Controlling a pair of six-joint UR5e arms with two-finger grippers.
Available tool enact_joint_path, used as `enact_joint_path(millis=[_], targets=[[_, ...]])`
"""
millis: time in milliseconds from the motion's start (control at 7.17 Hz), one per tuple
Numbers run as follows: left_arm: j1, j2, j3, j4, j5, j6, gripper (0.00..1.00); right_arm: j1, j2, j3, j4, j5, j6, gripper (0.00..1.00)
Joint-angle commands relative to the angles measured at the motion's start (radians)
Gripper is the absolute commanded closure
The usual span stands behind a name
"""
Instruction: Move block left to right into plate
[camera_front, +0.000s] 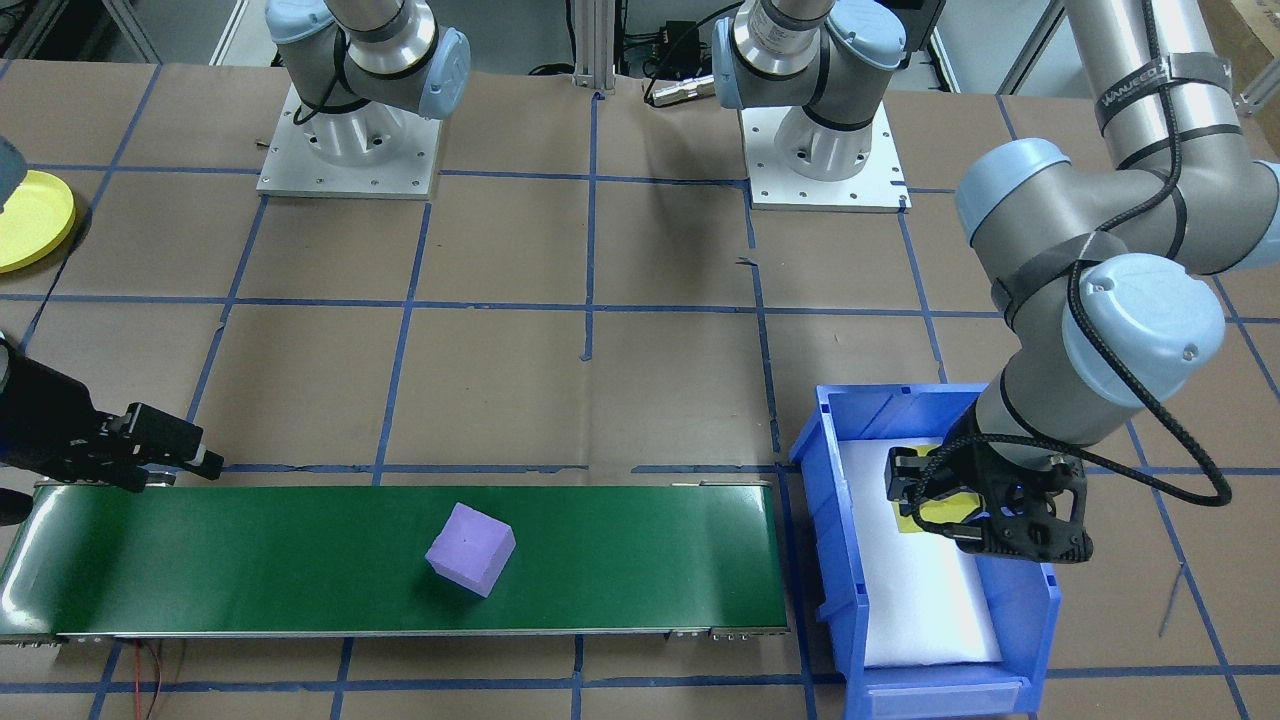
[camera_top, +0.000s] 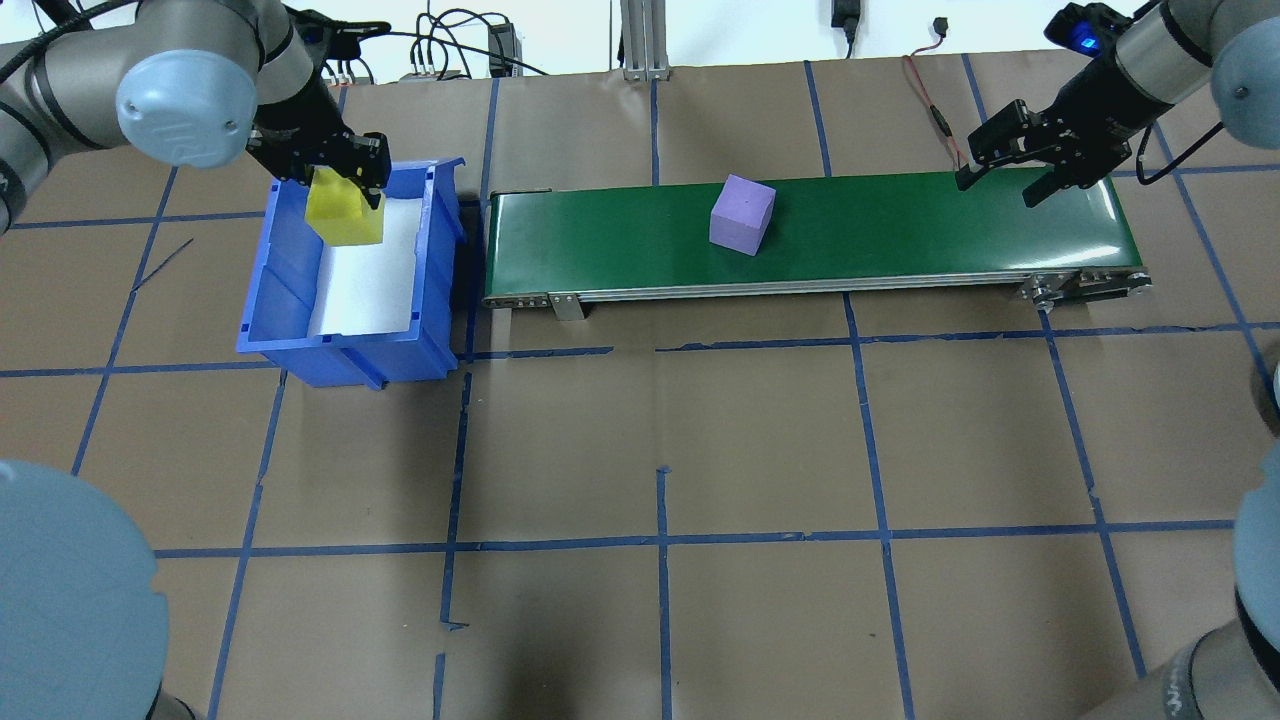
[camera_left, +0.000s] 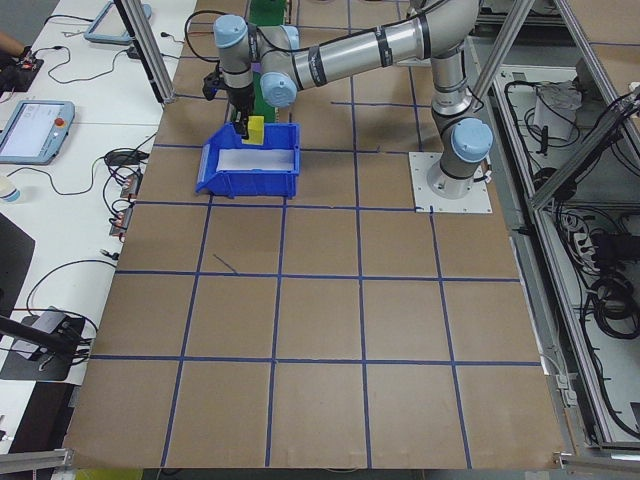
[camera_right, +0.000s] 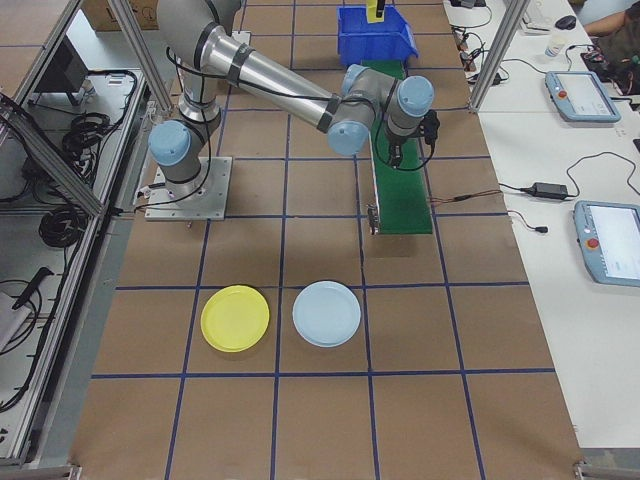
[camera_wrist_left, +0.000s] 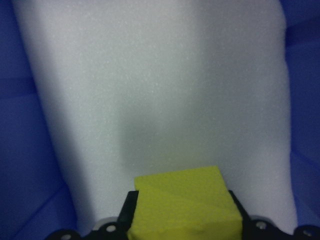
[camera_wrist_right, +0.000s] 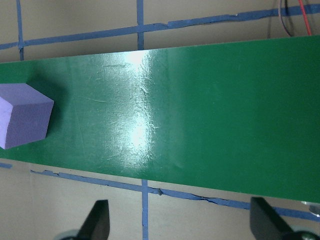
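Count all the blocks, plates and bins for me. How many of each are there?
Blocks: 2, a yellow block held in the left gripper over the bin, and a purple block on the green belt.
Plates: 2, a yellow plate and a pale blue plate.
Bins: 1, the blue bin.
Total: 5 things.

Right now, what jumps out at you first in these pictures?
A purple block sits alone mid-way along the green belt. At the belt's left end, the left gripper holds a yellow block over a blue bin, while the right gripper hangs open over the other end.
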Motion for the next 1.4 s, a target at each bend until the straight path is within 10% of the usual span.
enact_joint_path(millis=[0, 558, 837, 1256], targets=[[-0.147, -0.034, 0.053, 0.001, -0.006, -0.042, 0.42, 0.001, 0.000, 0.001, 0.000, 0.002, 0.000, 0.00], [-0.215, -0.149, 0.037, 0.137, -0.016, -0.188, 0.40, 0.001, 0.000, 0.001, -0.005, 0.005, 0.005, 0.00], [-0.215, -0.140, 0.036, 0.145, -0.019, -0.195, 0.00, 0.001, 0.000, 0.001, -0.005, 0.005, 0.019, 0.00], [-0.217, 0.043, 0.047, 0.055, -0.061, -0.211, 0.00, 0.001, 0.008, 0.001, -0.005, 0.005, 0.019, 0.00]])
